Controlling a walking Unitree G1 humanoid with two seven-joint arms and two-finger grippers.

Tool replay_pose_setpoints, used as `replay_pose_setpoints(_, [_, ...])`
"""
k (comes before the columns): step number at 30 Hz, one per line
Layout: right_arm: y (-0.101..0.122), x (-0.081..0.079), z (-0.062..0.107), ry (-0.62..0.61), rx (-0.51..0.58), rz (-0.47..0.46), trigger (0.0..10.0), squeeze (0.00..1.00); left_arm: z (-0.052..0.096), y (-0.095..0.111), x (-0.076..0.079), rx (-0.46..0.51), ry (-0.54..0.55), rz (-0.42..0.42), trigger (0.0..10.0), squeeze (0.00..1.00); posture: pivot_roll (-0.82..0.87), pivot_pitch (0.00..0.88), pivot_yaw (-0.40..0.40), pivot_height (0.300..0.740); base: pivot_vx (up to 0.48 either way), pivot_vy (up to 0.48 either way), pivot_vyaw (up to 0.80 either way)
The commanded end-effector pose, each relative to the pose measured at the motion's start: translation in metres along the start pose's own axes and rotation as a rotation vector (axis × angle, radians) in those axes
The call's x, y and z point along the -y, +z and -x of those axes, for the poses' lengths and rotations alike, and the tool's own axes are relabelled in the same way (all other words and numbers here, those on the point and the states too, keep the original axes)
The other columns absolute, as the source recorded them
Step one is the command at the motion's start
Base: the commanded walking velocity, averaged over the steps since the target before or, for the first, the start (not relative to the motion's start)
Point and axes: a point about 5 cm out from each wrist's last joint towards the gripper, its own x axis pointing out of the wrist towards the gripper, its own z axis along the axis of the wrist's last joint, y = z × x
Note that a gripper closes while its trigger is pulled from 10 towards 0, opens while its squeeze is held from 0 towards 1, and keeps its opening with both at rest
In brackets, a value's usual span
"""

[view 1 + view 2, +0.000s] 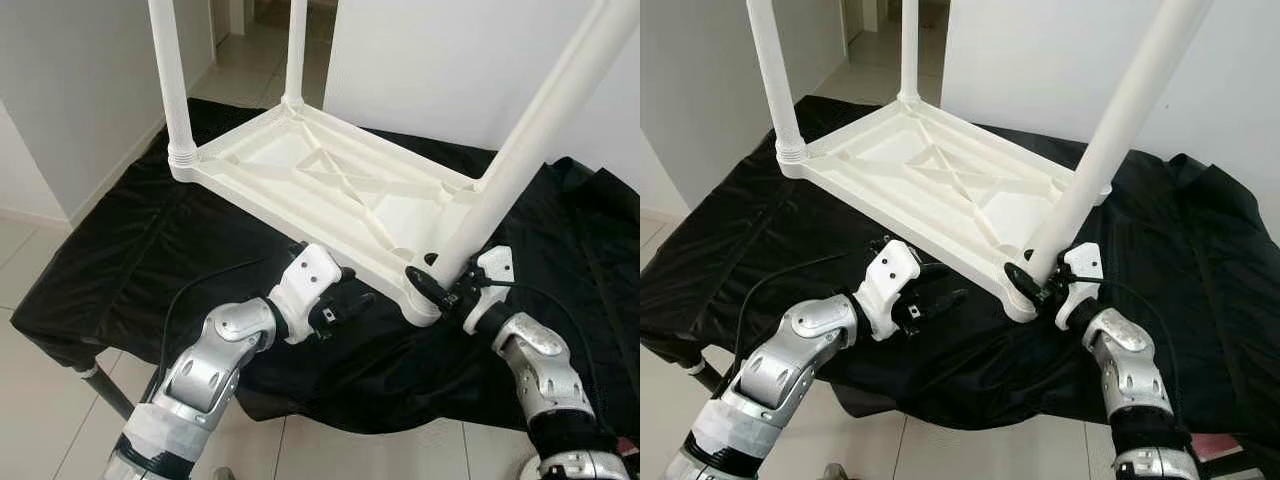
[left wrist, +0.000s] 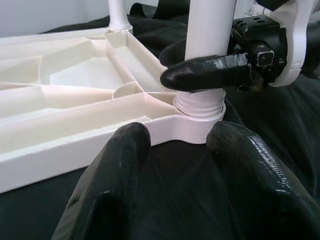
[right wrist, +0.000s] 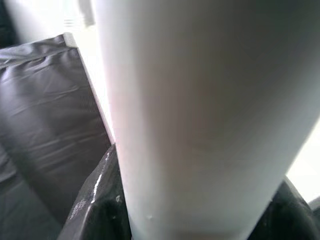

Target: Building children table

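A white plastic children's table [image 1: 330, 190] lies upside down on a black cloth. Its near right leg [image 1: 530, 130] stands upright in the corner socket, with the threaded end [image 2: 200, 105] at the socket's rim. My right gripper [image 1: 447, 275] is shut on this leg just above the socket; its fingers [image 3: 97, 200] press against both sides of the white tube [image 3: 200, 115]. My left gripper [image 1: 352, 288] hovers open and empty just in front of the table's near edge, pointing at that same corner. Its two fingers [image 2: 115, 185] are spread apart.
Three more white legs [image 1: 170, 80] [image 1: 295, 50] stand upright at the other corners. The black cloth [image 1: 150, 250] covers a low stand with a metal leg [image 1: 105, 385] at the lower left. White walls rise behind and to the left, with tiled floor around.
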Motion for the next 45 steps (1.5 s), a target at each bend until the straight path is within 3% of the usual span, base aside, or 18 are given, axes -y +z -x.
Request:
replay_pose_setpoints(1, [0.003,0.0,0.001,-0.054,0.0,0.0,10.0,0.0,-0.001,0.001,0.001,0.003,0.028,0.002,10.0,0.0,0.01,0.054,-0.104,0.74,0.0,0.0,0.0])
replay_pose_setpoints(11, [0.005,-0.012,0.01,-0.246,0.009,0.006,10.0,0.0,-0.002,0.001,0.002,0.006,0.027,0.008,10.0,0.0,-0.01,0.072,-0.108,0.74,0.0,0.0,0.0])
replay_pose_setpoints(13, [0.008,-0.014,0.01,-0.333,0.024,-0.018,10.0,0.0,-0.002,-0.001,0.002,0.001,0.023,0.006,10.0,0.0,-0.01,0.071,-0.108,0.74,0.0,0.0,0.0])
replay_pose_setpoints(15, [0.008,-0.014,0.01,-0.333,0.024,-0.018,10.0,0.0,-0.002,-0.001,0.002,0.001,0.023,0.006,10.0,0.0,-0.01,0.071,-0.108,0.74,0.0,0.0,0.0])
replay_pose_setpoints(16, [0.008,-0.015,0.011,-0.421,0.02,-0.038,10.0,0.0,-0.001,-0.001,0.001,0.0,0.023,0.005,10.0,0.0,-0.01,0.066,-0.104,0.74,0.0,0.0,0.0])
replay_pose_setpoints(18, [0.007,-0.015,0.012,-0.481,0.015,-0.051,10.0,0.0,-0.001,-0.001,0.001,-0.001,0.023,0.004,10.0,0.0,-0.01,0.066,-0.104,0.74,0.0,0.0,0.0])
replay_pose_setpoints(19, [0.006,-0.016,0.014,-0.598,0.012,-0.061,10.0,0.0,-0.001,-0.001,0.0,-0.002,0.022,0.001,10.0,0.0,-0.01,0.062,-0.105,0.74,0.0,0.0,0.0])
replay_pose_setpoints(22, [0.005,-0.017,0.016,-0.677,0.007,-0.069,10.0,0.0,-0.001,-0.001,-0.001,-0.003,0.022,-0.002,10.0,0.0,-0.01,0.059,-0.102,0.74,0.0,0.0,0.0])
replay_pose_setpoints(24, [0.003,-0.029,0.014,-0.762,-0.001,-0.101,10.0,0.0,0.0,-0.001,-0.001,-0.002,0.02,-0.003,10.0,0.0,0.0,0.06,-0.096,0.74,0.0,0.0,0.0])
replay_pose_setpoints(25, [0.002,-0.039,0.008,-0.747,0.001,-0.133,10.0,0.0,-0.001,-0.001,0.001,-0.002,0.015,-0.002,10.0,0.0,0.0,0.059,-0.094,0.74,0.0,0.0,0.0])
replay_pose_setpoints(29, [0.004,-0.052,-0.001,-0.693,0.007,-0.171,10.0,0.0,-0.001,-0.001,0.004,-0.004,0.003,-0.001,10.0,0.0,0.0,0.058,-0.083,0.74,0.0,0.0,0.0])
replay_pose_setpoints(40, [0.007,-0.062,-0.003,-0.657,0.014,-0.16,10.0,0.0,0.0,-0.001,0.003,-0.008,-0.013,-0.002,10.0,0.0,-0.01,0.054,-0.071,0.74,0.0,0.0,0.0])
replay_pose_setpoints(41, [0.008,-0.063,-0.002,-0.661,0.014,-0.158,10.0,1.0,-0.001,-0.001,0.005,-0.008,-0.019,-0.002,10.0,0.0,-0.01,0.052,-0.07,0.74,0.0,0.0,0.0])
replay_pose_setpoints(45, [0.009,-0.065,-0.001,-0.653,0.02,-0.158,10.0,1.0,-0.001,-0.001,0.006,-0.007,-0.022,0.0,10.0,0.0,-0.01,0.051,-0.07,0.74,0.0,0.0,0.0])
